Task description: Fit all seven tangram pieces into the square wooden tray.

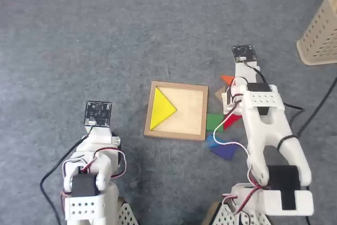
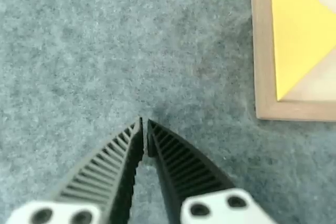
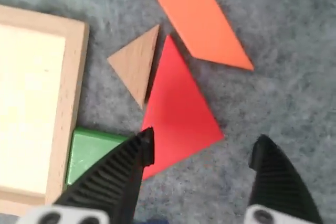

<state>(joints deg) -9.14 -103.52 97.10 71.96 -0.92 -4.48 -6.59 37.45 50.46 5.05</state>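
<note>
we see right gripper (image 3: 205, 142) wide over red triangle (image 3: 178, 108) | just beside tray (image 3: 71, 77) | left gripper (image 2: 144, 125) pinched closed, tray's other side

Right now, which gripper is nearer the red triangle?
Right. The right gripper hangs open directly over the red triangle. The left gripper is shut above the carpet, on the opposite side of the wooden tray.
</note>
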